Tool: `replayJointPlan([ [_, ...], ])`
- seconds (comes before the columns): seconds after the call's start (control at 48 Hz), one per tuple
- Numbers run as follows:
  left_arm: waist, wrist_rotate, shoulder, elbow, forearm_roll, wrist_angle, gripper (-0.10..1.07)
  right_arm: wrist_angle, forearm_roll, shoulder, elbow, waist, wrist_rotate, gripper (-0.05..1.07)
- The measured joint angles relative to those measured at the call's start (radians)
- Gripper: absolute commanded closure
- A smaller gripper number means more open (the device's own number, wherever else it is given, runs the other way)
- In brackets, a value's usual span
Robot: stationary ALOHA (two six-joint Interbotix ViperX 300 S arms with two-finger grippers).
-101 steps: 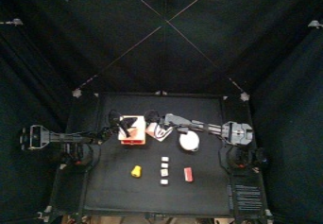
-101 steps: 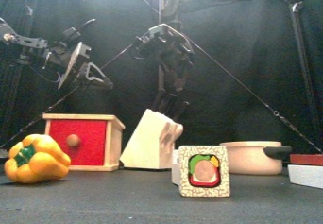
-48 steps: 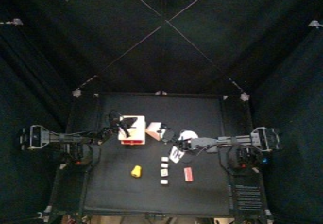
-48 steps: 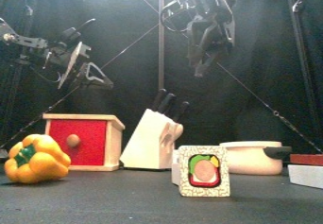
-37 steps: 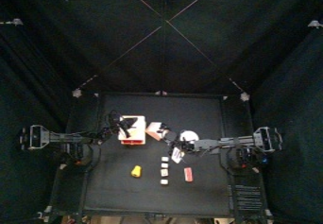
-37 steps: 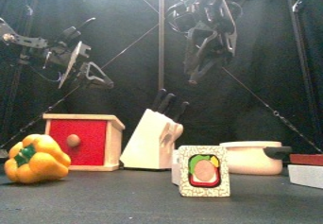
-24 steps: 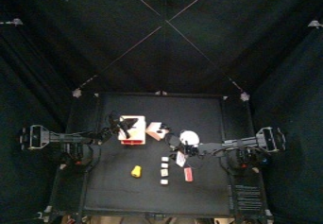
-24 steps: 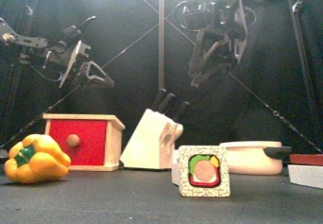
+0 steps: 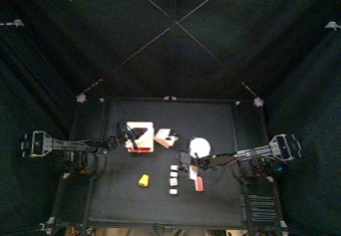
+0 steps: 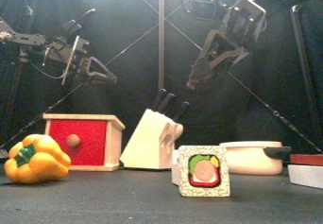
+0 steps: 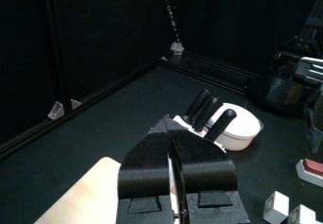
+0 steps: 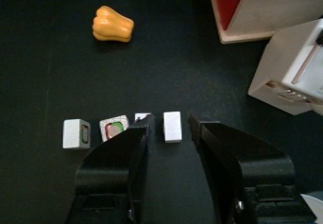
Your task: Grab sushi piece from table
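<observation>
Change: my right pincer (image 12: 172, 150) has swung off the back half of the table (image 9: 107, 205), away from the knife block (image 9: 166, 136) and pot (image 9: 200, 146). It has tipped down and now hangs over the row of small pieces nearer the front edge.
Meaning: the approach looks nearly done. What is left, I judge, is the drop and the pinch; nothing is held yet.
Right pincer: spread wide, pinching nothing, high above the table in the front view.
Sushi piece (image 12: 172, 127): it lies flat on the table about mid-width, in the front half. In my right wrist view it sits in line with the gap between my jaws, apart from both.
Neighbours: another cream piece (image 12: 76, 133) and a roll (image 12: 113, 127) showing a green and red face lie in the same row. A fourth bit lies just beside my target, half hidden by my jaw.
In the way: that close bit is the risk, since a jaw could nudge it or pinch it along on the way down. The red block (image 9: 198, 183) lies near on the right-edge side.
Further off: the pepper (image 12: 112, 25) toward the left edge, and the red box (image 9: 138, 138) behind it; both are well apart from my path.
Left pincer (image 11: 177, 171): pressed together, pinching nothing, raised over the red box on the left side.
</observation>
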Motion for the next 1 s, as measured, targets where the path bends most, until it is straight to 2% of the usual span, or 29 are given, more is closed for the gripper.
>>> replayJointPlan([
  [0.25,-0.031,0.0,-0.002,0.012,0.003,0.002,0.76,-0.023,-0.008,0.071,0.005,0.0,0.002,0.28],
  [0.771,-0.031,0.0,-0.002,0.012,0.017,0.003,0.76,-0.02,-0.018,0.216,-0.051,-0.02,-0.006,0.28],
  [1.0,-0.031,0.003,-0.002,0.014,0.017,0.003,0.76,-0.011,-0.018,0.233,-0.058,-0.032,-0.003,0.28],
])
